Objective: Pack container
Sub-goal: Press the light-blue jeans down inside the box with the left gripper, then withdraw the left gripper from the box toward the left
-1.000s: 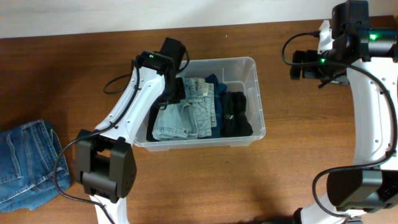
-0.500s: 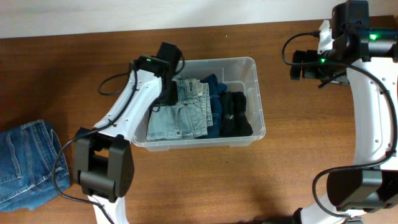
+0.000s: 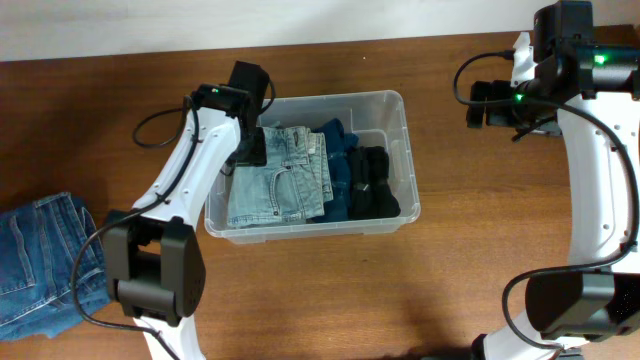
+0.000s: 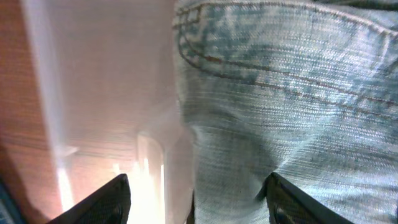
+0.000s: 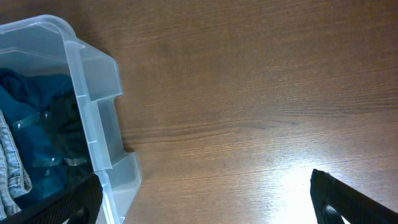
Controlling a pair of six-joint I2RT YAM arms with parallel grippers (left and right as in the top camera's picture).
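The clear plastic container (image 3: 402, 104) sits mid-table, holding folded light-blue jeans (image 3: 278, 182), a dark blue garment (image 3: 341, 168) and black clothing (image 3: 373, 186). My left gripper (image 3: 249, 150) is down at the container's left end, over the jeans' edge. In the left wrist view its fingers (image 4: 107, 203) stand apart, open (image 4: 198, 206), one side over the container's wall (image 4: 93, 93), the other over the jeans (image 4: 280, 93). My right gripper (image 3: 482, 104) hovers right of the container, open (image 5: 205, 205) over bare wood, with the container's corner (image 5: 93, 68) at its left.
Another pair of blue jeans (image 3: 40, 262) lies at the table's left edge. The table's far edge meets a pale wall at the top. Cables loop from both arms near the container's left and right ends.
The left jaws have spread open off the light jeans. The left arm and the container have shifted leftward. The right arm has not moved.
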